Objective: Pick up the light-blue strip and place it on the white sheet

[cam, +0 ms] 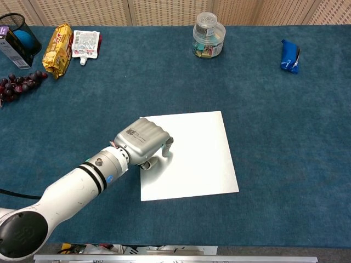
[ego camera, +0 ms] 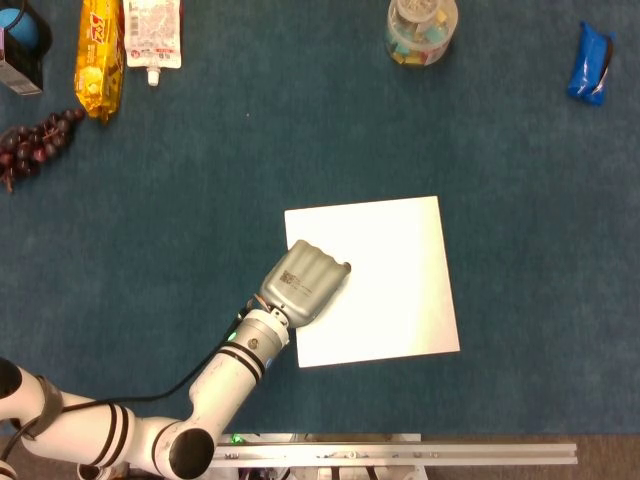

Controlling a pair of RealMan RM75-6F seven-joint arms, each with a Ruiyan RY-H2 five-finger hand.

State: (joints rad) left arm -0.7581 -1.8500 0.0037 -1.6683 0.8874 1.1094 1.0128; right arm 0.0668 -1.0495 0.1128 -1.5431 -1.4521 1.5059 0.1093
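**Left hand over the sheet's near-left part, strip not visible**

Head view: the left hand (ego camera: pixel 304 282) sits knuckles-up over the left part of the white sheet (ego camera: pixel 390 275), fingers curled downward toward the paper. Whether it grasps anything cannot be told; the light-blue strip is hidden from this angle. On the blue table (ego camera: pixel 180 190), far from the sheet, lie a clear jar (ego camera: pixel 421 29), a blue packet (ego camera: pixel 591 63), a yellow snack bag (ego camera: pixel 100 55), a white pouch (ego camera: pixel 153 35) and dark grapes (ego camera: pixel 35 142).

Chest view: the left hand (cam: pixel 142 141) is bent over the sheet's (cam: pixel 192 156) left edge, with the fingertips (cam: pixel 166 148) pointing down onto the paper. No strip shows under or between them, so its place and the hand's grasp stay unclear. The jar (cam: pixel 208 34) stands at the far side, the packet (cam: pixel 289 56) to the far right, the snack bag (cam: pixel 60 41), pouch (cam: pixel 86 44) and grapes (cam: pixel 22 85) to the far left. The right hand appears in neither view.
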